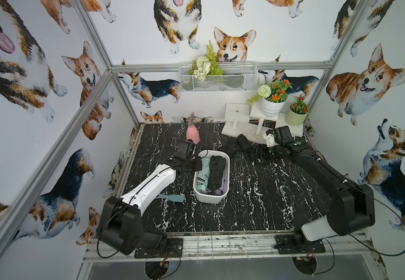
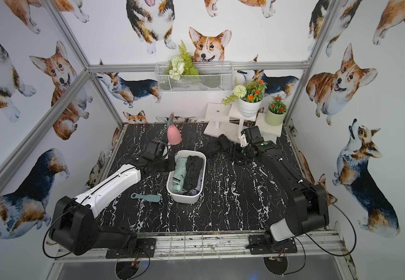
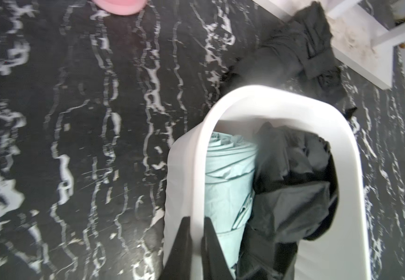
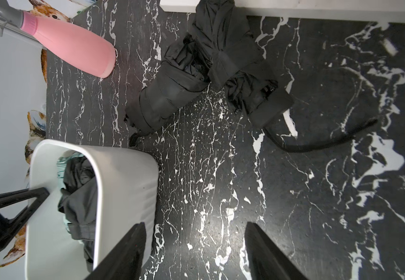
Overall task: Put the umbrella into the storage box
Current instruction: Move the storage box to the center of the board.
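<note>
While left gripper [image 3: 196, 219] clamps the box [image 3: 276, 95] rim, right gripper [image 4: 194, 226] hovers half-parted and empty; next: reach the umbrella [image 4: 170, 97] near the worktop's [image 4: 317, 194] back edge.

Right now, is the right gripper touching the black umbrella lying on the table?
Apart. The right wrist view shows the right gripper open, with bare tabletop between it and the black umbrella.

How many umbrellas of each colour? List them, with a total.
Black: 2, the boxed black umbrella and the loose black umbrella on the table
Mint: 1, the mint umbrella in the box
Total: 3; lilac fabric beneath is too hidden to count.
</note>
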You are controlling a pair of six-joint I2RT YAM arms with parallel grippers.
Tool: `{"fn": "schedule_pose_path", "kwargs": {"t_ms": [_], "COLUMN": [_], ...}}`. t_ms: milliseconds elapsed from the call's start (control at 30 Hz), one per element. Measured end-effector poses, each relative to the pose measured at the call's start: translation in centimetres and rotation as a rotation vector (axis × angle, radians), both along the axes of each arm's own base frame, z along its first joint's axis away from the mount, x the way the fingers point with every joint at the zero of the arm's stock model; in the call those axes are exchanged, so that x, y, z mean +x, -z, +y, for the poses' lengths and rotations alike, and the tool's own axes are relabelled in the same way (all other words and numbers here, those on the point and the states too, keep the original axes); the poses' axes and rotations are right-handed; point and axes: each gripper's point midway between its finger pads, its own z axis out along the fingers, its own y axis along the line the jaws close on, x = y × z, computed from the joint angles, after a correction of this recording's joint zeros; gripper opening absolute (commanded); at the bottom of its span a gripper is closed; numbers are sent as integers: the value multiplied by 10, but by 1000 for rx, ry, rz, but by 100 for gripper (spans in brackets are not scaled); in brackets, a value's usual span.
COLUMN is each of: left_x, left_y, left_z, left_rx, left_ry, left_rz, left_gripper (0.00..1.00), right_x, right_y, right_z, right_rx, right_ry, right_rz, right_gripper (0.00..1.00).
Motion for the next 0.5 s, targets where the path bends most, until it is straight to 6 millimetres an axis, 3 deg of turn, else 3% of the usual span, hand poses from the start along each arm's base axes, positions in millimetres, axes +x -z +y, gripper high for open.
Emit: {"fn": "schedule_pose_path", "kwargs": {"t_ms": [133, 367, 400, 467, 500], "left_x": [-9, -14, -14, -17, -18], "left_y": [7, 5, 5, 10, 11], "left_z": [49, 89, 93, 97, 97], "left_rx": [17, -13, -12, -10, -16], "left_ry": [-147, -296, -309, -330, -333], "left_rz": [15, 0, -11, -5, -8], "left_gripper": [0, 0, 11, 49, 59], "right_x": [24, 57, 59, 62, 64], "right_y": [6, 14, 14, 15, 14], "right_z": [9, 42, 47, 53, 55], "right_rx": [-9, -61, -71, -85, -83], "right_ry": [-26, -168, -194, -219, -222], "right_rz": [-15, -102, -116, -134, -142], "right_gripper": [66, 67, 67, 67, 67]}}
